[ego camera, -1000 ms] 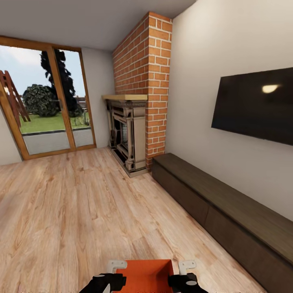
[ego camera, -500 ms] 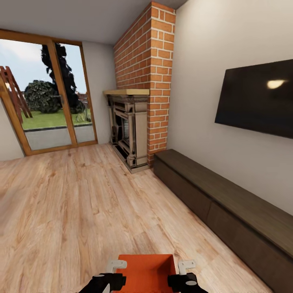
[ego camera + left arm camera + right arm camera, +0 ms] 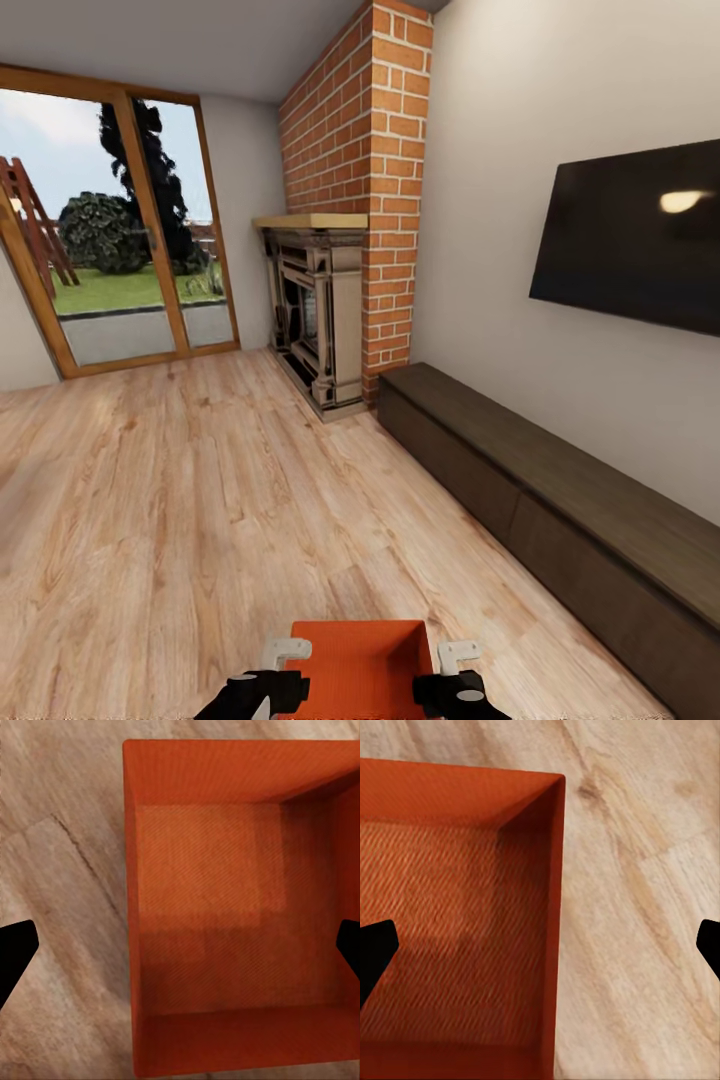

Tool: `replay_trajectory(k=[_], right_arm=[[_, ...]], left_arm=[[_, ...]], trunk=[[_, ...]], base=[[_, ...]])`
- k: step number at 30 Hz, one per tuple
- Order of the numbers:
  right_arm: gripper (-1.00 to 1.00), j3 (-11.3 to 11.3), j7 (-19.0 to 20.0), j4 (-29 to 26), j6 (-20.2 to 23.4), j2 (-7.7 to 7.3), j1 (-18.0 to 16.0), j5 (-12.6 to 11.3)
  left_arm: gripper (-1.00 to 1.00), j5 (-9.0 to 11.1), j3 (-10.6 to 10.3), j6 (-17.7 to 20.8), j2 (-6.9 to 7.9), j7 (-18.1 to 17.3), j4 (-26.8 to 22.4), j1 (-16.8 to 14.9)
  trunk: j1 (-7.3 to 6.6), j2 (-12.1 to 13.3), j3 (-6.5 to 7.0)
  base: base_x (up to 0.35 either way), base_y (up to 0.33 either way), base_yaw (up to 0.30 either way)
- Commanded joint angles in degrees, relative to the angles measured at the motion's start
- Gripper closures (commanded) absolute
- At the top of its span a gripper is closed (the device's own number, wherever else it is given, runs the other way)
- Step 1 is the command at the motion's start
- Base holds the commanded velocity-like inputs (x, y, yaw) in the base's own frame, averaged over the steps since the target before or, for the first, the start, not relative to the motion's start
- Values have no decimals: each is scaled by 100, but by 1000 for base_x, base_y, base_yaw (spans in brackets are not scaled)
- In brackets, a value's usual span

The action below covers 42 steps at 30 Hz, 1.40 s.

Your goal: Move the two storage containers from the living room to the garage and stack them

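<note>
An orange-red storage container (image 3: 357,668) sits between the left hand (image 3: 262,690) and right hand (image 3: 458,688), above the living room's wood plank floor (image 3: 200,500). Each hand straddles one side wall with fingers spread wide; whether they actually grip cannot be told.

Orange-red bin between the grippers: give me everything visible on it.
The orange-red rectangular open-top bin has thin plain walls, a finely textured floor and no lid; it looks empty. It sits upright low in the head view, above the light wood plank floor. Each gripper, left and right, is open, straddling a side wall; contact cannot be told.
</note>
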Motion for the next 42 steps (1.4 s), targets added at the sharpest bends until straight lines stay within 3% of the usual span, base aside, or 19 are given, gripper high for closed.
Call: replay_trajectory(k=[1,42], right_arm=[[-100,48,-29,-3,-3,-2,-4,-49],[-100,48,-29,-2,-21,3,-4,-42]], left_arm=[[-100,-16,7,29,-2,21,-12,0],[-100,-3,7,-44,10,42,102,0]], trunk=[[-1,-3,-15],[-1,-3,-385]], base=[[0,0,0],[0,0,23]])
